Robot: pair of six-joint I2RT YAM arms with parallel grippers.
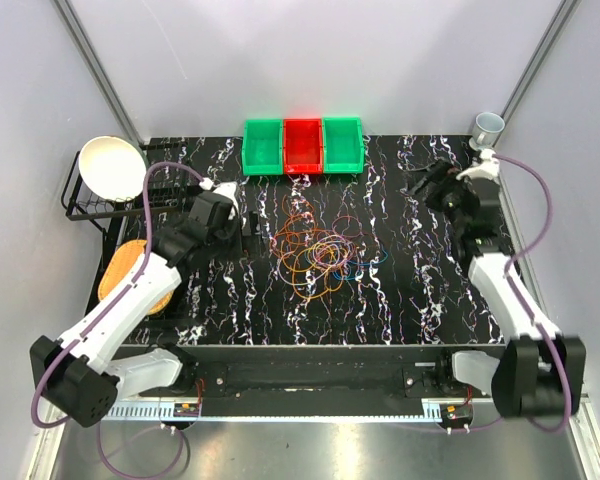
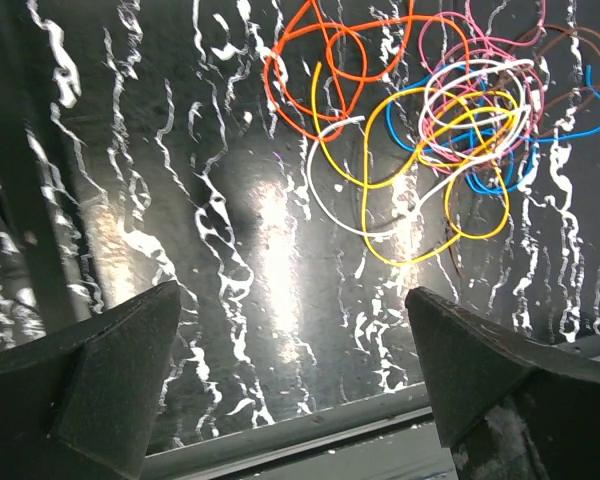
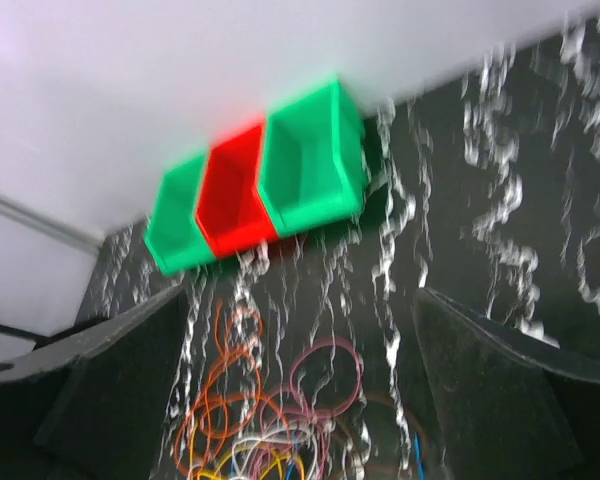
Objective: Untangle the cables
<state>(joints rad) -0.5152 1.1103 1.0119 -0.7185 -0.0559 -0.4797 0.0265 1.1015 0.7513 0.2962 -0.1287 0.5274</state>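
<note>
The cables (image 1: pixel 318 255) lie in one tangled heap of thin orange, yellow, pink, white and blue loops at the middle of the black marbled table. My left gripper (image 1: pixel 242 222) is open and empty, left of the heap and apart from it. In the left wrist view the tangle (image 2: pixel 450 120) sits at the upper right, beyond my open gripper (image 2: pixel 292 345). My right gripper (image 1: pixel 427 186) is open and empty at the far right, raised. The blurred right wrist view shows the cables (image 3: pixel 270 430) below and between my open fingers (image 3: pixel 120 385).
Three bins, green (image 1: pixel 263 146), red (image 1: pixel 303 145) and green (image 1: pixel 342 144), stand at the back centre. A white bowl (image 1: pixel 111 165) sits on a black rack at the back left. A tan round object (image 1: pixel 130 272) lies left. A cup (image 1: pixel 487 127) stands at the back right.
</note>
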